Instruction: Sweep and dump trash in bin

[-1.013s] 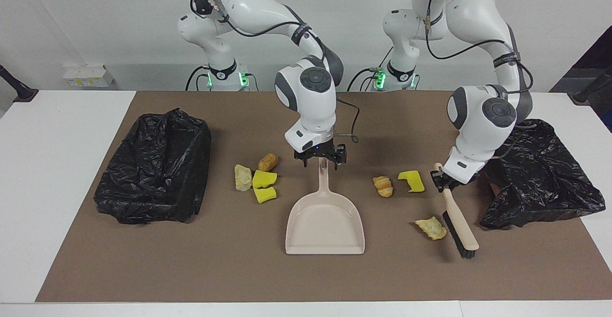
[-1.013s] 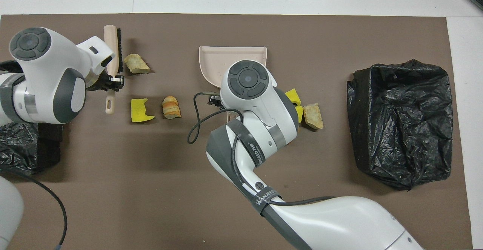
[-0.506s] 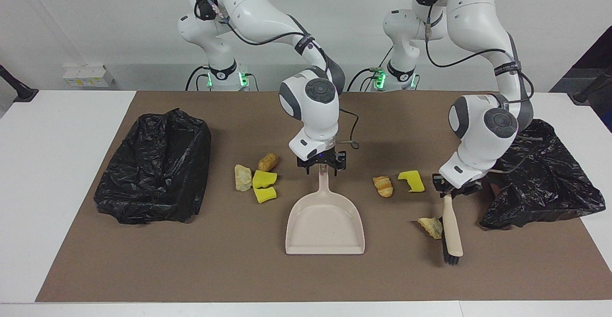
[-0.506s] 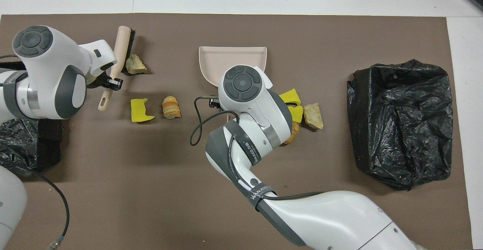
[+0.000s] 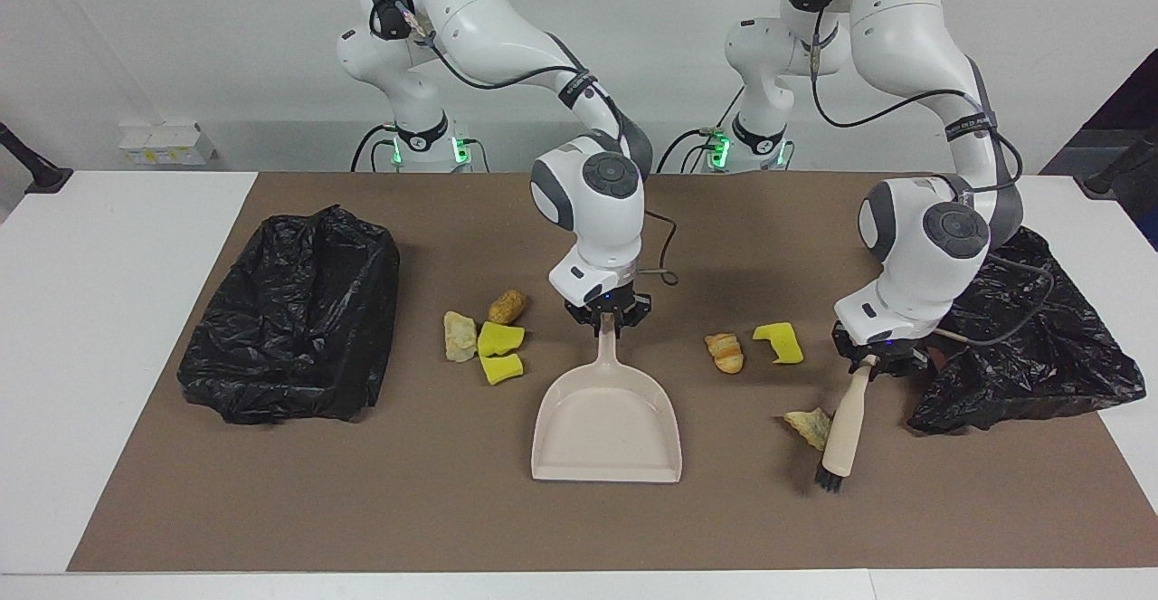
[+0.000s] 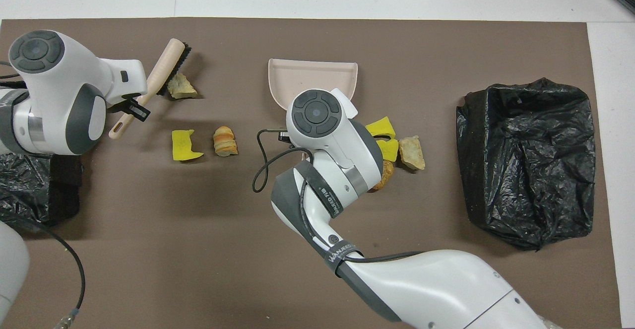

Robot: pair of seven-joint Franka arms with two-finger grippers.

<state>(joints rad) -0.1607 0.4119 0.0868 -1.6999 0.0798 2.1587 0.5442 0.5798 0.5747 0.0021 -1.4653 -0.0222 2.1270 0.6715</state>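
We see the right gripper (image 5: 607,321) low at the middle of the tabletop (image 5: 118,328), its fingers pinching the end of the dustpan (image 5: 606,428) handle; the pan sits on the brown mat (image 5: 362,509) with its open lip turned away from the robots. The left gripper (image 5: 876,363) is over the mat toward the left arm's end, fingers clamped on the brush (image 5: 841,428) handle, and the brush slants down with its bristle end at the mat. We count seven pieces of trash. A pale lump (image 5: 808,425) touches the brush beside the bristles; an orange bread-like piece (image 5: 725,352) and a yellow sponge chunk (image 5: 779,343) lie nearer to the robots than that lump, between dustpan handle and brush. Toward the right arm's end of the dustpan we find a tight cluster: two yellow chunks (image 5: 499,352), a pale piece (image 5: 460,336) just beside them and a tan piece (image 5: 507,307) nearest the robots. A bin (image 5: 294,315) lined with a black bag stands at the right arm's end of the mat, well apart from the cluster, with bare mat between them. Another black bag (image 5: 1031,347) is heaped at the left arm's end, just beside the left gripper and crossing the mat's edge onto the white tabletop. The broad strip of mat from the dustpan's lip out to the mat's edge farthest from the robots is open room, and so is the stretch between dustpan and pale lump.
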